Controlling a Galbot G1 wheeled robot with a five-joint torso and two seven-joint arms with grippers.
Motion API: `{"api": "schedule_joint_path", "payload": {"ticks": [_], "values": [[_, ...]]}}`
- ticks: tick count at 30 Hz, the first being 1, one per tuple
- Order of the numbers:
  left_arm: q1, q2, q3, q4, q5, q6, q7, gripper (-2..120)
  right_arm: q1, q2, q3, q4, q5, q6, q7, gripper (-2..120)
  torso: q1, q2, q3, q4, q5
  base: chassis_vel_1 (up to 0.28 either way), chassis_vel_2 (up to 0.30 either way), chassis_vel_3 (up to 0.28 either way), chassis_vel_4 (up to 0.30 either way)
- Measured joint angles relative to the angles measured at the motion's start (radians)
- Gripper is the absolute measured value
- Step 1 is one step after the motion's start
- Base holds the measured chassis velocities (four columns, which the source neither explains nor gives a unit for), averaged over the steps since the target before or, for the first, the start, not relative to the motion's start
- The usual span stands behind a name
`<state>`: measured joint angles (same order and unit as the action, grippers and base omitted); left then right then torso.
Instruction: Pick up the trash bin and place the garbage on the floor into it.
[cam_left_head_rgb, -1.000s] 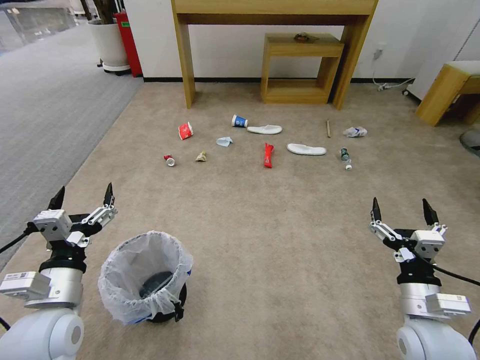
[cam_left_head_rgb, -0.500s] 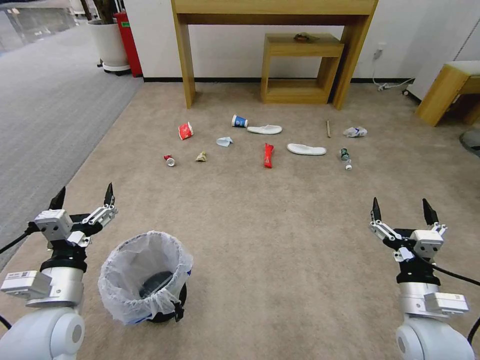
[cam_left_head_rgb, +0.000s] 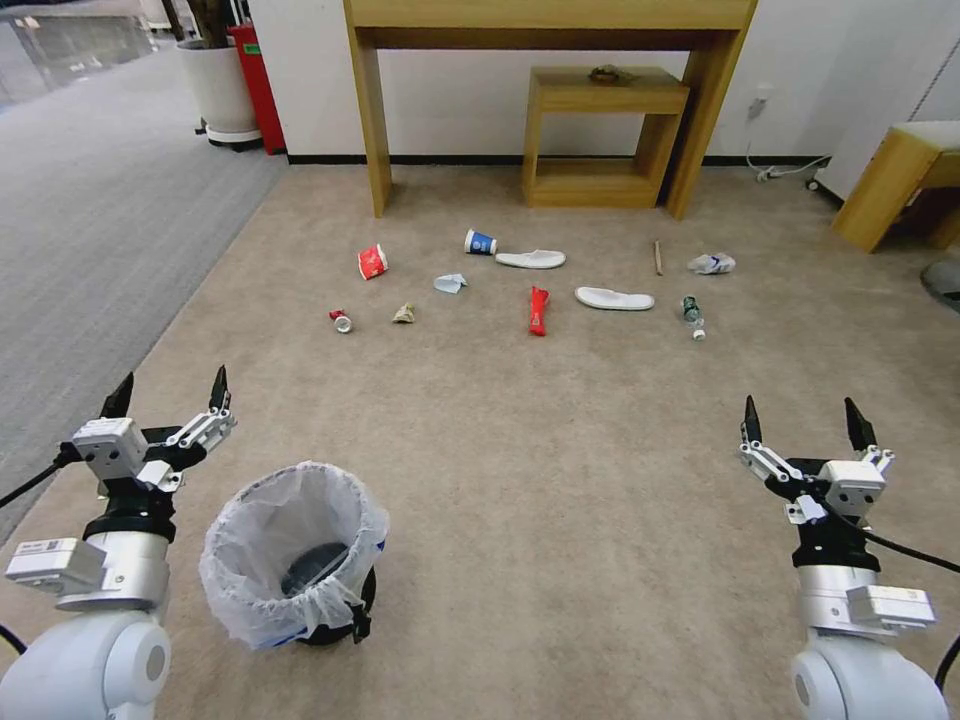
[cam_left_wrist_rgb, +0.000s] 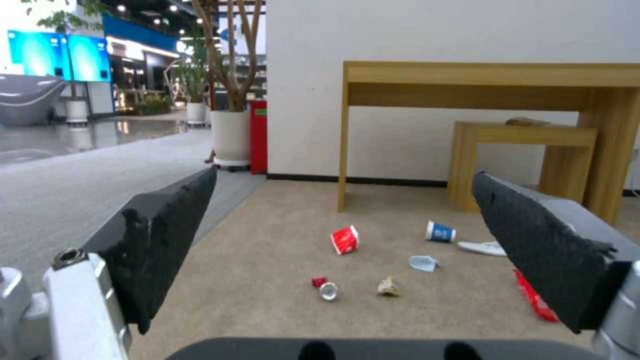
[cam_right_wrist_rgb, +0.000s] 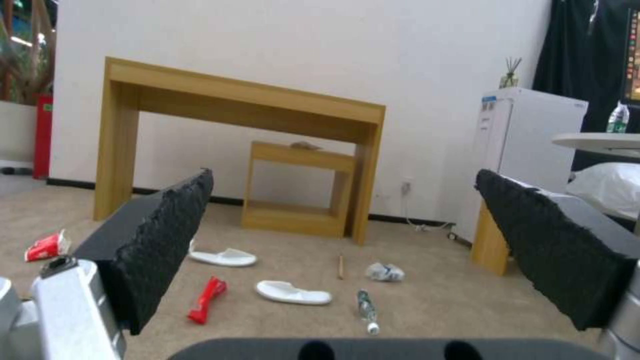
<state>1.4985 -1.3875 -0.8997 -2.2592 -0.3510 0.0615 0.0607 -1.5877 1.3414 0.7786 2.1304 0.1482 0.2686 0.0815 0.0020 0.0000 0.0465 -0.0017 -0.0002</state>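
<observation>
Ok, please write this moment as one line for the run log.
left claw: open, beside trash bin | right claw: open, idle | trash bin: on floor, not lifted | garbage: scattered ahead

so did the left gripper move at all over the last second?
No real move. In the head view the left gripper hangs open just behind-left of the trash bin, same offset from its rim; the slight whole-picture shift is the camera.
</observation>
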Motion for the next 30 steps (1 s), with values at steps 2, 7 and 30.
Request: {"api": "schedule_joint_path", "payload": {"ticks": [2,7,30], "values": [[-0.001,0.002,-0.001,0.002,-0.002,0.0,0.0,100,0.001,0.002,-0.001,-0.001,-0.002,0.0,0.0,100,0.0,0.0,0.0,0.0,0.0002,0.144,0.135,-0.138,-0.126],[-0.004,0.007,-0.001,0.006,-0.006,-0.001,0.0,100,0.003,0.006,-0.003,-0.003,-0.005,-0.001,0.0,100,0.0,0.0,0.0,0.0001,0.0001,0.158,0.143,-0.157,-0.151],[0.057,0.127,0.087,-0.047,-0.104,0.09,-0.002,100,0.018,0.011,-0.024,-0.023,-0.013,0.012,0.007,100,0.0,0.0,0.0,-0.0001,0.0001,0.058,0.061,-0.061,-0.062]]}}
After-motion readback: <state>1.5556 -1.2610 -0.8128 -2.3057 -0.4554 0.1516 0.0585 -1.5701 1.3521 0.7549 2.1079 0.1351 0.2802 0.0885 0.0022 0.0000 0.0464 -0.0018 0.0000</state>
